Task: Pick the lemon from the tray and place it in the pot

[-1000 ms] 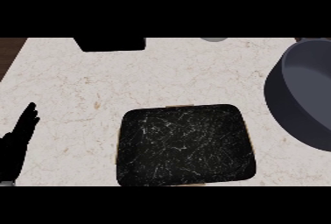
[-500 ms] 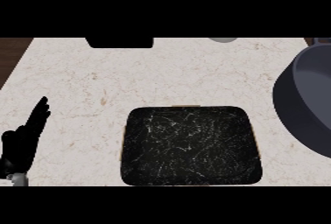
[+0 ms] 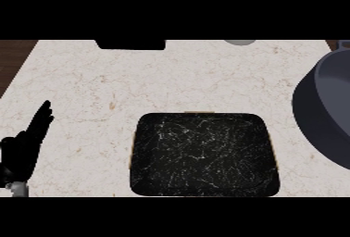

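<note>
Black marble veined in white covers the tray (image 3: 205, 155), which sits square on the pale speckled worktop (image 3: 171, 78) and serves as the landmark for all else. Its surface shows nothing lying on it: no lemon appears on the tray, nor anywhere else in the head view, so I cannot say where the fruit is. It may be inside the pot, whose interior is partly hidden past the edge of the view, or carried out of sight; the pictures do not settle it.

To the right of the tray, and apart from it, the dark grey pot (image 3: 325, 115) bulges in from the edge, its curved wall, rim, part of its interior and a bit of handle showing. It stands close enough to the tray that a carry between them would be short, which seems the reason for the layout.

To the left of the tray, well apart, the left robot hand (image 3: 24, 148) shows near the view's edge, fingers straight and pointing up, released and holding nothing, resting out of the way. The right robot hand is not visible.

Beyond the tray, at the far edge of the worktop, lie a black block (image 3: 130, 44) and a small grey round thing (image 3: 239, 42), neither clear enough to name.
</note>
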Action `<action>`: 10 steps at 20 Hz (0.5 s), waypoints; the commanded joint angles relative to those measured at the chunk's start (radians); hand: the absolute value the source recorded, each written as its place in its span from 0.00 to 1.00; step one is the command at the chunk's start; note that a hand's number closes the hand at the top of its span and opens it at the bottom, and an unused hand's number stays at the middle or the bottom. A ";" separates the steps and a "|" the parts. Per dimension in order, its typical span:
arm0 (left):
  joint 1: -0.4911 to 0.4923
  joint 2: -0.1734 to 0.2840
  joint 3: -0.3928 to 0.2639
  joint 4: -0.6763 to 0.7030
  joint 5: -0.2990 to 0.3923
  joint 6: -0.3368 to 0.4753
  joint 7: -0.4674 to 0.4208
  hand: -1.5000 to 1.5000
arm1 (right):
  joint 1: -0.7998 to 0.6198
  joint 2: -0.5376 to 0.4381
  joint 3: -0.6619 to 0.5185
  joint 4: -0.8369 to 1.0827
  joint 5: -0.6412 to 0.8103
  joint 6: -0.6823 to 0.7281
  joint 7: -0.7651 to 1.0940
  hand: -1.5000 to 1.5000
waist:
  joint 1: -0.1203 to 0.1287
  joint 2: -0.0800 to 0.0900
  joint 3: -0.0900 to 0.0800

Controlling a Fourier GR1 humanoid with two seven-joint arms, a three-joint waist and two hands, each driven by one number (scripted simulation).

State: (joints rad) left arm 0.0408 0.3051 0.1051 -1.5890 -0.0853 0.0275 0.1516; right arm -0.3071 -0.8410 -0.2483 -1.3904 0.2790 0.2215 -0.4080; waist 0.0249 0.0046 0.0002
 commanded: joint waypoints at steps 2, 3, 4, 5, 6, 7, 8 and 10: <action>-0.051 -0.009 0.012 0.077 -0.014 -0.002 -0.039 0.50 | -0.216 0.029 0.103 0.243 0.141 -0.045 -0.051 1.00 | 0.001 0.002 0.000; -0.016 -0.049 -0.039 0.020 -0.060 0.037 -0.014 0.50 | -0.162 0.074 0.108 0.289 0.189 -0.132 -0.129 1.00 | 0.001 0.002 0.001; -0.058 0.000 0.026 0.123 -0.006 -0.017 -0.067 0.50 | -0.260 0.034 0.125 0.357 0.194 -0.072 -0.129 1.00 | 0.006 0.005 0.000; -0.024 -0.037 -0.007 0.064 -0.022 0.012 -0.057 0.50 | -0.239 0.105 0.171 0.367 0.270 -0.191 -0.145 1.00 | 0.019 0.007 0.001; -0.061 -0.025 0.012 0.102 -0.026 0.010 -0.068 0.50 | -0.280 0.101 0.159 0.430 0.273 -0.182 -0.174 1.00 | 0.003 0.003 0.000; -0.043 -0.027 -0.009 0.045 -0.030 0.005 -0.019 0.50 | -0.286 0.064 0.158 0.494 0.310 -0.198 -0.210 1.00 | 0.011 0.005 0.001; -0.029 -0.017 0.015 0.040 -0.005 -0.011 -0.046 0.50 | -0.331 0.135 0.168 0.571 0.294 -0.209 -0.219 1.00 | 0.019 0.006 0.001; -0.042 -0.036 -0.008 0.060 -0.030 0.002 -0.029 0.50 | -0.416 0.139 0.154 0.645 0.258 -0.111 -0.182 1.00 | 0.011 0.005 0.001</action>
State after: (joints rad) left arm 0.0108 0.2788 0.1024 -1.5372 -0.1098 0.0316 0.1142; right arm -0.6041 -0.7381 -0.1084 -0.9175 0.5160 0.0841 -0.5684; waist 0.0357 0.0091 0.0011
